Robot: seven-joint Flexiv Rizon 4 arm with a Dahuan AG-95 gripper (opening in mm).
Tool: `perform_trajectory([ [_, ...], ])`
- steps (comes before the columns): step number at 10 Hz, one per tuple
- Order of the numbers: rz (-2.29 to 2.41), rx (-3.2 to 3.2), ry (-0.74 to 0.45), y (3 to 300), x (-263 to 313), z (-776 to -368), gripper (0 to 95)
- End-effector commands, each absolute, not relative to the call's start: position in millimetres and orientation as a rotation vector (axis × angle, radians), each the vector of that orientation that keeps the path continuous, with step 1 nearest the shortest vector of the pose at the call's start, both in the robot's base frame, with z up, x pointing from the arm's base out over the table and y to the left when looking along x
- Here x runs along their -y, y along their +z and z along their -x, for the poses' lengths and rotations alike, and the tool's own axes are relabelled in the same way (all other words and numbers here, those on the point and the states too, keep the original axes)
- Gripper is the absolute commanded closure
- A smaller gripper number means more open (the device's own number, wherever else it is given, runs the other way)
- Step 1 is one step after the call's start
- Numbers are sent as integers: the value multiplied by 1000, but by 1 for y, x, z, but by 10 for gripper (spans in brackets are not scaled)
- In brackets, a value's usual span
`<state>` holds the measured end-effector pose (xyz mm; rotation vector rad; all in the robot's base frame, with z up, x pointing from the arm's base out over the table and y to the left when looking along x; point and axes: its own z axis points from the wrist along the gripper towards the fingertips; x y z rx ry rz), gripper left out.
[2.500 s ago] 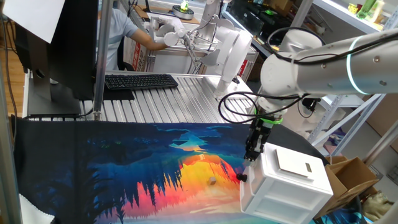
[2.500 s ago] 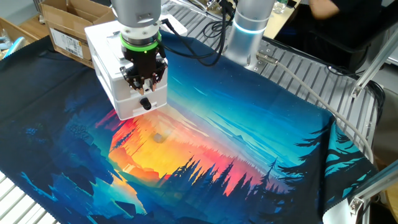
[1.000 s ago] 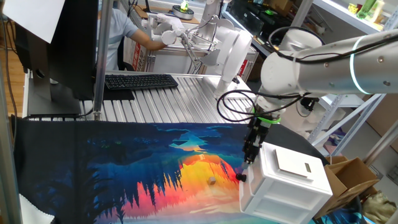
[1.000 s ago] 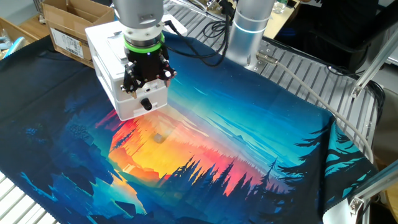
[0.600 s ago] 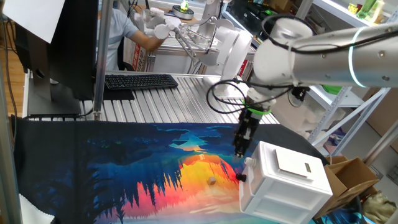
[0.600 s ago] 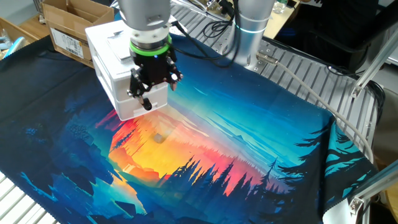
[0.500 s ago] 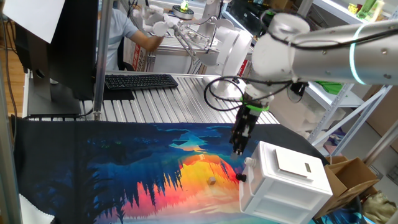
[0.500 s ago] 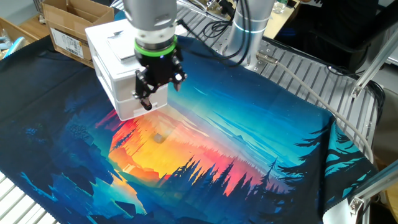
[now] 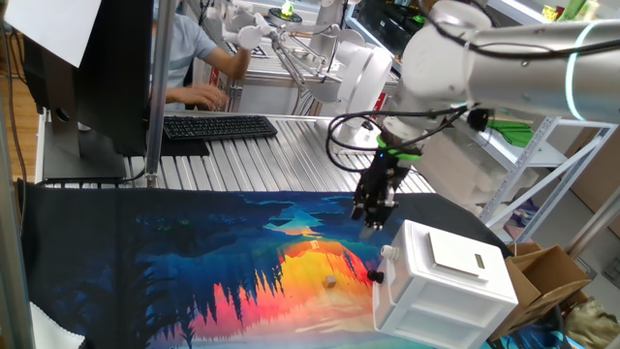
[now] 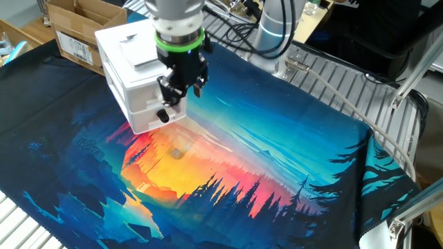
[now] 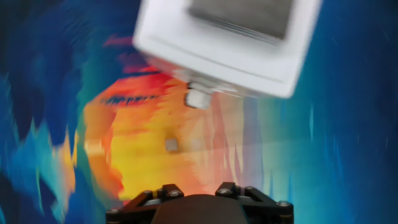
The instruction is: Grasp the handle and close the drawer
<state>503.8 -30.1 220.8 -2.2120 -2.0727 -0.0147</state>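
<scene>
The small white cabinet [image 9: 446, 281] stands on the printed mat, and also shows in the other fixed view [image 10: 128, 55]. Its top drawer [image 10: 143, 93] looks pushed in flush; no red-orange squares show. The handle [image 9: 388, 252] is a small white knob on the drawer front, also in the hand view [image 11: 197, 96], blurred. A dark knob [image 10: 162, 115] sits lower on the front. My gripper [image 9: 371, 225] hangs above and in front of the cabinet, clear of the handle, and looks open and empty [image 10: 181, 90]. The hand view shows the gripper's two black fingers, spread apart, at the bottom edge.
A small tan cube [image 9: 330, 282] lies on the mat in front of the cabinet [image 10: 176, 153]. A cardboard box [image 10: 76, 34] sits behind the cabinet. A keyboard [image 9: 218, 126] and a person are at the back. The arm's base [image 10: 277, 41] stands by the mat's edge.
The gripper has come off the handle, risen and drawn back from the cabinet front. The cabinet and drawer have not moved.
</scene>
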Motion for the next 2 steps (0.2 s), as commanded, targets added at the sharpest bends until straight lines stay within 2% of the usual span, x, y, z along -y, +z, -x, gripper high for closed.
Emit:
perform_trajectory([
  [1, 1566, 2559, -31, 252, 29, -493, 950],
  [2, 1569, 2557, -31, 257, 31, -490, 950],
])
